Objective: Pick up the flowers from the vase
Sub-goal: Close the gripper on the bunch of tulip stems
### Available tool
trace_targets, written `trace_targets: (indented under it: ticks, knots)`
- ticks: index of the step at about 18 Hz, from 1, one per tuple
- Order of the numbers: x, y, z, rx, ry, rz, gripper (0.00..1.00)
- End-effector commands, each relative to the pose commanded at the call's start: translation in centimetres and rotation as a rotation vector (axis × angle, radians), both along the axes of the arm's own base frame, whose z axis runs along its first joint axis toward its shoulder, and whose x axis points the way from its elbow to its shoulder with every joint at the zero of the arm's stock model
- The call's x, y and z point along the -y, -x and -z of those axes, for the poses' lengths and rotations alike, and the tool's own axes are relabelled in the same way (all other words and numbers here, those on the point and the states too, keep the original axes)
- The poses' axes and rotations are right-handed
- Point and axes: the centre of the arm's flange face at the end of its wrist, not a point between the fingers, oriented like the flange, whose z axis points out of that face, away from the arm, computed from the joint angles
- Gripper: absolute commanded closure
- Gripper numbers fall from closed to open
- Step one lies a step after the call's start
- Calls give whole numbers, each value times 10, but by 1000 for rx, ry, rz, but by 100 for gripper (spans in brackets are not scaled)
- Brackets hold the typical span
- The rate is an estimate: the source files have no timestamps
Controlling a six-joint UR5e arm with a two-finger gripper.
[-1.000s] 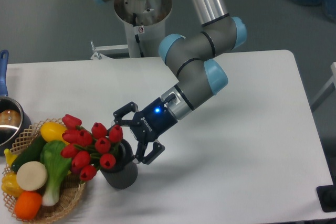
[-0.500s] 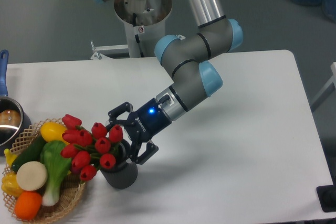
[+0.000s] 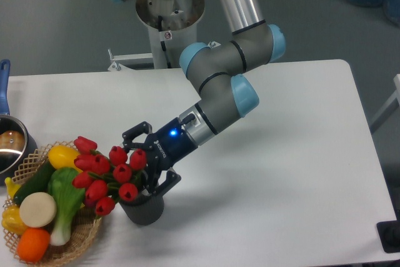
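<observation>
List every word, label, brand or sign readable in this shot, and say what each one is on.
White lettering on the black body of the gripper: too blurred to read.
Small red-and-white sticker on the robot's base column: too small to read.
No other text is visible.

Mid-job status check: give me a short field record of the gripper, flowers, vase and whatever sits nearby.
gripper: jaws open, at the vase mouth on the flowers' right side, not closed on anything
flowers: red tulip bunch, stems in the vase, heads leaning left over the basket edge
vase: dark grey, upright on the table
wicker basket: left of the vase, holding produce
pot: blue handle, at the left frame edge
table: white
grasp: not yet made
</observation>
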Motion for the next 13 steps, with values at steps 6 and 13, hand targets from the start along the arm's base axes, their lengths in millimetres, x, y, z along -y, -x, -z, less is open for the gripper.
trace_targets:
  ticks: [6,13]
  knots:
    - [-1,1,-2,-4,-3,0,24]
    - [-2,2,-2,-6,-5,1,55]
